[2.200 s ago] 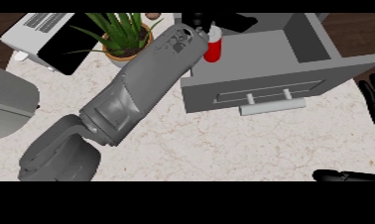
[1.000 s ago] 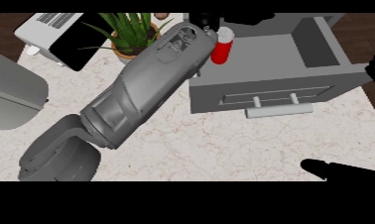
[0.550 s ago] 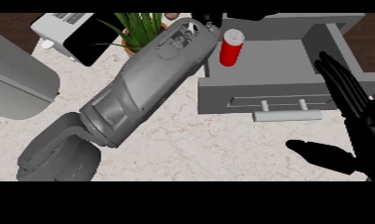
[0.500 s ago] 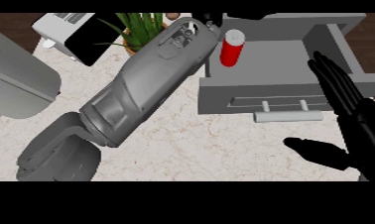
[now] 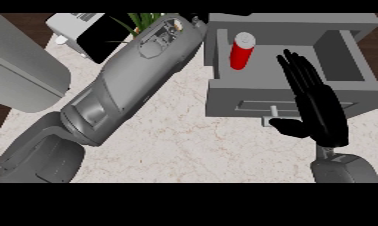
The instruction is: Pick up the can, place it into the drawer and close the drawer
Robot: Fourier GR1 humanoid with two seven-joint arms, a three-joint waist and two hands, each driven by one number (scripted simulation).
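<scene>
Can now stands inside the open drawer. Right hand has come up over the front, fingers straight (empty). Left hand's fingers hidden, can't tell; closing remains.

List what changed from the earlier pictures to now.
The black right hand has come up from the lower right corner and now stands open, fingers straight, over the open grey drawer. The red cylindrical can now stands upright inside that drawer. The left arm stays stretched toward the drawer's far left corner, its hand hidden.
</scene>
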